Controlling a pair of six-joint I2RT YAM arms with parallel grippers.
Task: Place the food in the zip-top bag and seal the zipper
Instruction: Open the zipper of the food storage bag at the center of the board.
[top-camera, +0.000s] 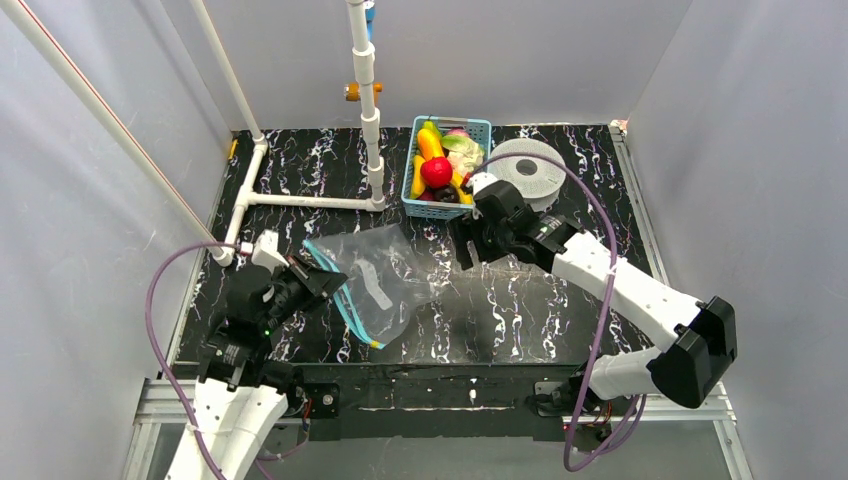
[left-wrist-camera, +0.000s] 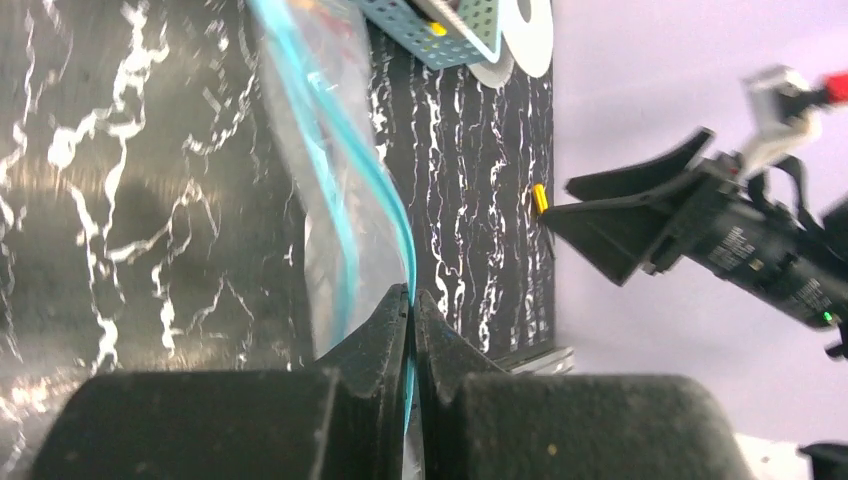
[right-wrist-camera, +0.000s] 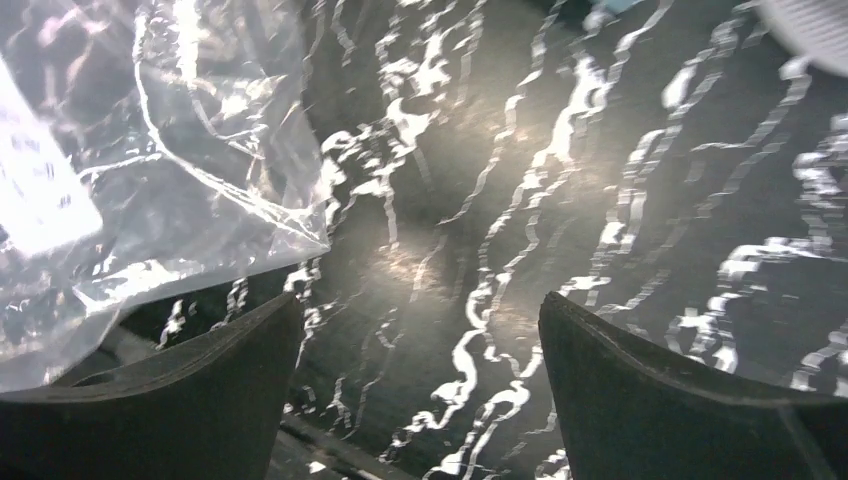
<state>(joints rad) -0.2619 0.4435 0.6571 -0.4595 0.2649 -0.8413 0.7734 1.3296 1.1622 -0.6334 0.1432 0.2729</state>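
Pinching the zipper of the zip-top bag is the left claw, while the right claw gapes beside it.

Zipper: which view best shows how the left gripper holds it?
Left wrist: the zipper runs straight between the fingers of the shut left gripper. Top external shows it small; right wrist shows only the clear bag, no zipper.

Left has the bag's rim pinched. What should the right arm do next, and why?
Probably swing the right gripper to the bag's rim to help open it: its jaws are open and empty, the left gripper pins the zipper, and the food sits in the basket.
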